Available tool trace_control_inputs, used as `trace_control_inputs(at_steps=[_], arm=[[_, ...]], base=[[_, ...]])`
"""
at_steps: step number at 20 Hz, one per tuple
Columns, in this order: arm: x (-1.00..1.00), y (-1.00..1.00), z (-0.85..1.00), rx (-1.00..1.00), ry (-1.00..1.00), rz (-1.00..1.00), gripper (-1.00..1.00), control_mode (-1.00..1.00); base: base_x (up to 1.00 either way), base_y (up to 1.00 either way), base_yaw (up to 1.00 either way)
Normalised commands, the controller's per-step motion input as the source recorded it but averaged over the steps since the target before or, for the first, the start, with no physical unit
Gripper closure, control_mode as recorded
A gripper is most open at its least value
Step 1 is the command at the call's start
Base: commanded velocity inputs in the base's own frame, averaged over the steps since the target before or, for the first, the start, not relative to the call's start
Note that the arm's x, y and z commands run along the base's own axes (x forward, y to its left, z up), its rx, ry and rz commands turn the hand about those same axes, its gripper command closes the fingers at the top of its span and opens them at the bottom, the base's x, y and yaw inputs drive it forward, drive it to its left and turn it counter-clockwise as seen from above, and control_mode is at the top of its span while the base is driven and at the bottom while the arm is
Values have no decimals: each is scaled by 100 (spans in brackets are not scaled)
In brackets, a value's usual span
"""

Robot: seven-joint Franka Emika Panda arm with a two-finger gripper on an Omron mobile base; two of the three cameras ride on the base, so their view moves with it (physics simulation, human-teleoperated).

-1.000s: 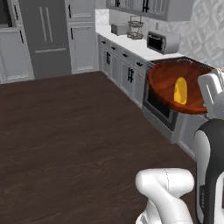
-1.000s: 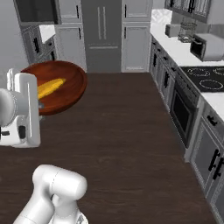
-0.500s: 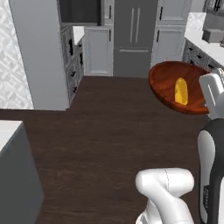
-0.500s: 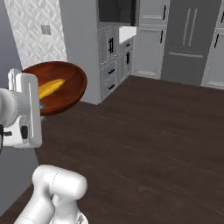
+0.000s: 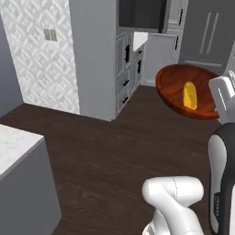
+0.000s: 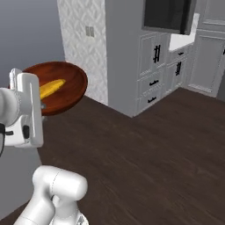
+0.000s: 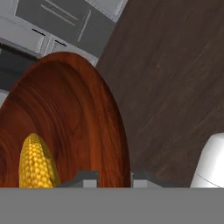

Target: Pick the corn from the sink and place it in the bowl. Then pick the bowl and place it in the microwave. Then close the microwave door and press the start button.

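I am carrying the bowl (image 5: 186,92) in the air above the dark wood floor (image 5: 105,151), well apart from any desk. My fingers (image 7: 114,178) are closed to a narrow gap on the bowl's rim, one tip inside and one outside. The corn (image 5: 189,95) is lying loose inside the bowl, close to the gripped edge.

Risks, largest first:
1. The tall grey cabinet column (image 6: 127,52) with its dark upper recess (image 6: 169,15) is standing ahead. I am judging the recess to be the microwave, but I cannot tell whether its door is open. Driving the bowl's far rim into the cabinet face or a door edge could wrench the bowl out of my hold.
2. The bowl is wide and I am holding it at one edge only. Its weight is levering against the fingers, so a jolt could rotate or drop it.
3. The corn is unrestrained. If the bowl is tipping, the cob could roll over the shallow rim onto the floor.

Clearances:
- The floor ahead is offering open room for the base.
- A pale desk corner (image 5: 18,151) is sitting near, at the lower left of the left base view; a wide swing could clip it.
- The patterned wall (image 5: 39,50) is closing off the left side.
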Motion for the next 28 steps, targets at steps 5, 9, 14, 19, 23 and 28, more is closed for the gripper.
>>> trace_control_inputs(at_steps=[5, 9, 14, 19, 23, 28], arm=[[0, 0, 0, 0, 0, 0, 100, 100], [0, 0, 0, 0, 0, 0, 100, 100], [0, 0, 0, 0, 0, 0, 100, 100], [0, 0, 0, 0, 0, 0, 100, 100], [0, 0, 0, 0, 0, 0, 100, 100], [0, 0, 0, 0, 0, 0, 100, 100]], base=[[86, -98, 44], [80, -98, 45], [69, -97, 44], [31, -100, 41], [17, -100, 38], [11, -100, 37]])
